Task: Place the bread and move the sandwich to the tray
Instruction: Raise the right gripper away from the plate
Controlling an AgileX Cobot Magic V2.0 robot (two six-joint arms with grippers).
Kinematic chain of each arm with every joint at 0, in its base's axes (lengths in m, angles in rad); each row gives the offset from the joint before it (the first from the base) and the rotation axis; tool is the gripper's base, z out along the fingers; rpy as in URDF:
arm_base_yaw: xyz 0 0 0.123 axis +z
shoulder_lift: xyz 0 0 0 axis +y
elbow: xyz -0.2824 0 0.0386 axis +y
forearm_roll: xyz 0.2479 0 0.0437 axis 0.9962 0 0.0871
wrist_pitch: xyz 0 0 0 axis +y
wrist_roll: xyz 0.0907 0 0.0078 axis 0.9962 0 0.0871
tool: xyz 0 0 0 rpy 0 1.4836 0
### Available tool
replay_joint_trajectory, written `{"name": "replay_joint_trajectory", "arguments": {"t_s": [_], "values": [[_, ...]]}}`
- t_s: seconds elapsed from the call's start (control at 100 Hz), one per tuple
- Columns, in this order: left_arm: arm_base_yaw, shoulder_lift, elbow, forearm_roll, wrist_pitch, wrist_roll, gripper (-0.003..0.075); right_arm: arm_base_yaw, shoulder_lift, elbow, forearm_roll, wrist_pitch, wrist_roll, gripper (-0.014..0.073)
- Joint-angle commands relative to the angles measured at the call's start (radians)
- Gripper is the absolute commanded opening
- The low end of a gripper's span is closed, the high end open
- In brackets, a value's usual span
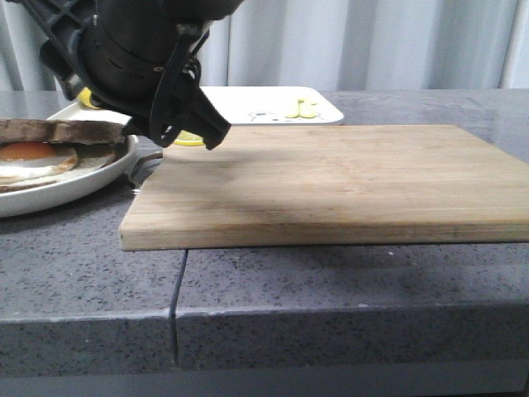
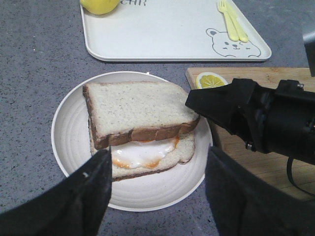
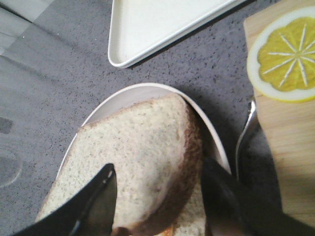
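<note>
The bread (image 2: 138,105) is a square pale slice with a brown crust. It lies on top of the sandwich (image 2: 145,152), whose fried egg shows under it, on the round white plate (image 2: 147,194). My right gripper (image 3: 158,167) is open, with one finger over the slice's top (image 3: 133,162) and the other past its crust. In the left wrist view its tips (image 2: 189,101) touch the slice's right corner. My left gripper (image 2: 157,155) is open and empty above the plate's near side. The tray (image 2: 162,29) lies behind the plate.
A wooden board (image 1: 347,182) lies right of the plate, with a lemon slice (image 2: 210,79) on its corner. A metal utensil (image 3: 246,137) lies between plate and board. Yellow cutlery (image 2: 234,22) and a lemon (image 2: 98,5) sit on the tray.
</note>
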Motion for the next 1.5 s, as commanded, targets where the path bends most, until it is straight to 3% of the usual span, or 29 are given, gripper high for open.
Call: {"name": "replay_joint_trajectory", "arguments": {"t_s": [0.0, 0.3, 0.52, 0.79, 0.97, 1.11, 1.35, 1.49], "values": [[0.002, 0.005, -0.036, -0.022, -0.062, -0.006, 0.0385, 0.002, -0.072, -0.025, -0.027, -0.011, -0.033, 0.0409], [0.002, 0.005, -0.036, -0.022, -0.062, -0.006, 0.0385, -0.015, -0.193, -0.024, -0.087, -0.062, -0.237, 0.0409], [0.002, 0.005, -0.036, -0.022, -0.062, -0.006, 0.0385, -0.074, -0.363, 0.039, -0.288, -0.047, -0.249, 0.0409], [0.002, 0.005, -0.036, -0.022, -0.062, -0.006, 0.0385, -0.261, -0.655, 0.261, -0.490, -0.027, -0.245, 0.0409], [0.002, 0.005, -0.036, -0.022, -0.062, -0.006, 0.0385, -0.421, -0.847, 0.427, -0.638, 0.066, -0.235, 0.0409], [0.002, 0.005, -0.036, -0.022, -0.062, -0.006, 0.0385, -0.554, -0.966, 0.510, -0.892, 0.192, -0.095, 0.0409], [0.002, 0.005, -0.036, -0.022, -0.062, -0.006, 0.0385, -0.730, -1.104, 0.538, -1.561, 0.429, 0.426, 0.0409], [0.002, 0.005, -0.036, -0.022, -0.062, -0.006, 0.0385, -0.761, -1.173, 0.558, -1.822, 0.549, 0.636, 0.0409]]}}
